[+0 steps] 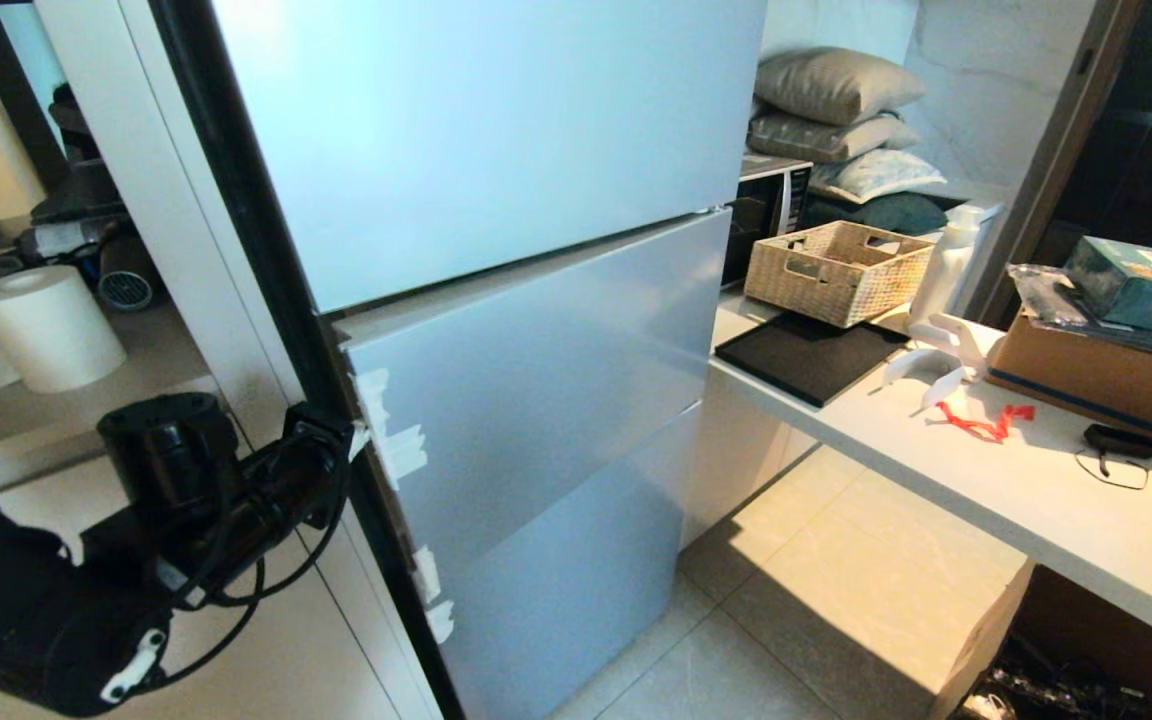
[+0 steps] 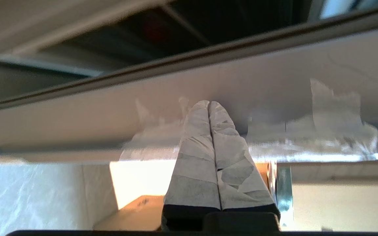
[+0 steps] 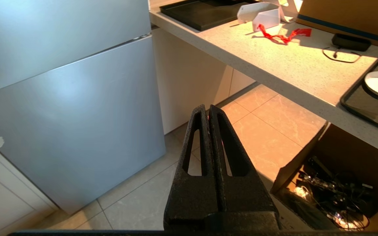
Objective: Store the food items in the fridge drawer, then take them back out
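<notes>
Fridge (image 1: 536, 330) with three door panels, the middle one slightly open; left gripper (image 2: 208, 104), fingers pressed together, tips at its taped edge. Right gripper (image 3: 207, 109) together, empty, above floor.

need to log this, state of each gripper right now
left gripper: closed, empty, fingers together at the taped edge of the fridge door.
right gripper: closed, holding nothing, parked above the floor.
</notes>
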You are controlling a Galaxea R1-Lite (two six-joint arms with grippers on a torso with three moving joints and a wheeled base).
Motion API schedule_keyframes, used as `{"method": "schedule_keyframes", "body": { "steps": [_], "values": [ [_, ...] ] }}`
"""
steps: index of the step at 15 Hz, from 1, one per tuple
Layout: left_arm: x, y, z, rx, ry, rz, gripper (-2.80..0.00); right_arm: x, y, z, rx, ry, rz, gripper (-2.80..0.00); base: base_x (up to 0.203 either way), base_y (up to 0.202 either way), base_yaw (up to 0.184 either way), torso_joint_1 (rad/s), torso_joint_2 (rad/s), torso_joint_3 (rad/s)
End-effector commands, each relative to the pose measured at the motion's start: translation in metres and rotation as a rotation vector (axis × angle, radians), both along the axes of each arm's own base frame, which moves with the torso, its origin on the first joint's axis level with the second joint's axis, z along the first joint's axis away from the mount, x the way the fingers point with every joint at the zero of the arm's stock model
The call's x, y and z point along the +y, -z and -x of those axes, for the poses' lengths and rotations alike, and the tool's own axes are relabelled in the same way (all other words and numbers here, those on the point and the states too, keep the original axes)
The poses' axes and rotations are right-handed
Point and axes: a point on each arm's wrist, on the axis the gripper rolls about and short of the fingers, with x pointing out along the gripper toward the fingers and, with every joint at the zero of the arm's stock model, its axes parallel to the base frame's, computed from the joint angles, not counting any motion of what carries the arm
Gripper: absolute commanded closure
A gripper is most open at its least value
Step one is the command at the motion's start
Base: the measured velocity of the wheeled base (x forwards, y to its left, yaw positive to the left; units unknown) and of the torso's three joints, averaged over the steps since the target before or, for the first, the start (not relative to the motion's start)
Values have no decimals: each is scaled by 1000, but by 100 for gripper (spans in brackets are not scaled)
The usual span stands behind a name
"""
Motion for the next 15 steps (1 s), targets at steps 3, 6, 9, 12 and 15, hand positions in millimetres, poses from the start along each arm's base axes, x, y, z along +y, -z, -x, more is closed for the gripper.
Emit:
{"method": "schedule_keyframes", "body": {
  "steps": [3,6,9,12,15],
  "values": [
    [3,-22,39,-64,14,16,0,0,0,0,3,1,0,0,0,0,0,0,0,0],
    [14,-50,86,-185,9,22,0,0,0,0,1,0,0,0,0,0,0,0,0,0],
    [25,-73,132,-322,6,-16,0,0,0,0,1,0,0,0,0,0,0,0,0,0],
    [28,-78,142,-300,6,-65,0,0,0,0,1,0,0,0,0,0,0,0,0,0],
    [20,-68,97,-168,-27,-55,0,0,0,0,1,0,0,0,0,0,0,0,0,0]
  ]
}}
